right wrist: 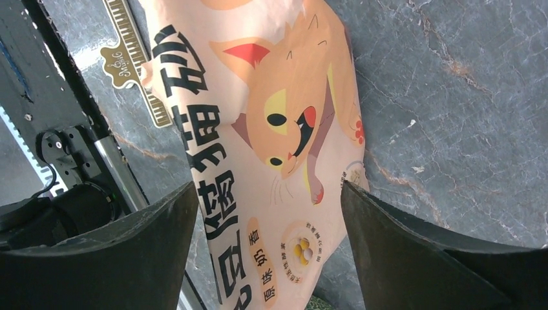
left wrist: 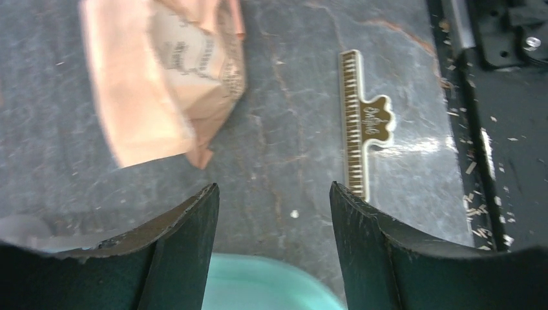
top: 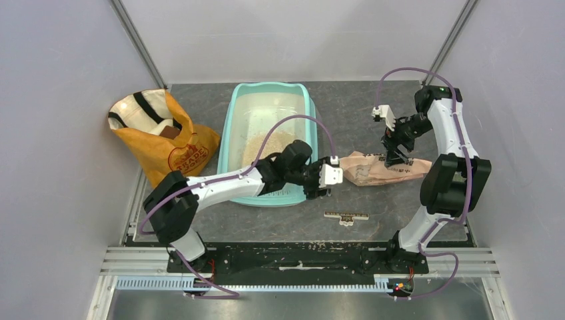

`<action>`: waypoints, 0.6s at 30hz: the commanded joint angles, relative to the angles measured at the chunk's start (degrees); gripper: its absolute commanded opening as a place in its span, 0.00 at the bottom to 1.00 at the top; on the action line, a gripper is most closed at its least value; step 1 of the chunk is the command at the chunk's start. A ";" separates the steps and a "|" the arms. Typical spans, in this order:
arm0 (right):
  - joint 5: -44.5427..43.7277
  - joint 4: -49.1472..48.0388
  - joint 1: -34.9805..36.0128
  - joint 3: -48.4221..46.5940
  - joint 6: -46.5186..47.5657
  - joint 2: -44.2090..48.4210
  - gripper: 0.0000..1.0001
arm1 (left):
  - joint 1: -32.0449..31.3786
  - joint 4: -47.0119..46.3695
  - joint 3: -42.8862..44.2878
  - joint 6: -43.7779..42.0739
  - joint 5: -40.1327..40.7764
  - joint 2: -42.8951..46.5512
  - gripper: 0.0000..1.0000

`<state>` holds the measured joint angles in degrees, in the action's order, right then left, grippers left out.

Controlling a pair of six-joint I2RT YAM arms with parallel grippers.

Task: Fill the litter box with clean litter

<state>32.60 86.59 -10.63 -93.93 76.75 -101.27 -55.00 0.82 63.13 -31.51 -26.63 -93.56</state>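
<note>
The mint-teal litter box (top: pixel 234 120) lies at the table's middle back, with a pale tan heap of clean litter (top: pixel 265 144) in its near half. My left gripper (top: pixel 331 177) is open and empty, just right of the box's near right corner; that corner shows in the left wrist view (left wrist: pixel 258 287) below my open left gripper (left wrist: pixel 274 194). The pink-tan printed paper bag (top: pixel 373 171) stands upright on the table to the right. My right gripper (top: pixel 394 157) hovers over it, open, its fingers straddling the bag (right wrist: pixel 271 129) without closing on it.
An orange-yellow bag with black straps (top: pixel 163 137) stands at the back left. A brown piano-key bag clip (top: pixel 346 216) lies on the table near the front, in front of the paper bag; it also shows in both wrist views (left wrist: pixel 365 123) (right wrist: pixel 132 61). Grey walls enclose the table.
</note>
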 commanded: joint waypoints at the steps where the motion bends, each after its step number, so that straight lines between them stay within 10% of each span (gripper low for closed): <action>1: 0.90 2.49 0.17 1.47 3.33 4.04 0.88 | -3.98 -2.58 -2.18 -4.00 -1.03 2.83 0.69; 18: 6.60 -2.43 0.09 1.20 -6.55 13.11 0.95 | -15.08 -13.13 -3.40 -9.08 6.29 -11.11 0.58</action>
<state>34.83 86.32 -10.61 -89.10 75.29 -92.44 -67.02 -5.65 60.60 -36.38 -24.62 -102.10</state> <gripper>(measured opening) 0.946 0.603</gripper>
